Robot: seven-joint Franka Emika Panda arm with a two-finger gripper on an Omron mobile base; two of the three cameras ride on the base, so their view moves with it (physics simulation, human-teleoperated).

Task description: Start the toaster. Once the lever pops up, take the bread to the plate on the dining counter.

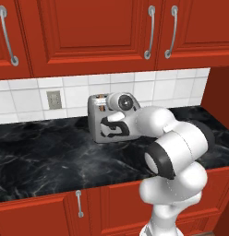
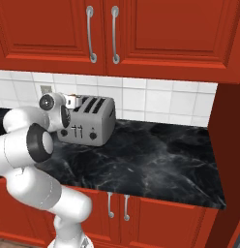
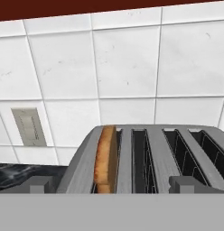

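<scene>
**Bread waits in the end slot**

Two grey fingertips (image 3: 37, 185) poke up close to the camera, spread wide, holding nothing. Behind them are white square wall tiles (image 3: 127, 63), smooth and shiny. Below sits the toaster (image 3: 145, 158), a boxy grey metal thing with four long slots running away from the gripper (image 3: 113, 185). Just ahead, in the leftmost slot, stands the bread (image 3: 106, 158), thin, brown and crusty.

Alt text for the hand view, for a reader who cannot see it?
A tan slice of bread stands upright in the leftmost slot of a grey four-slot toaster, seen from just above. Behind it are a white tiled wall and a wall outlet.
</scene>
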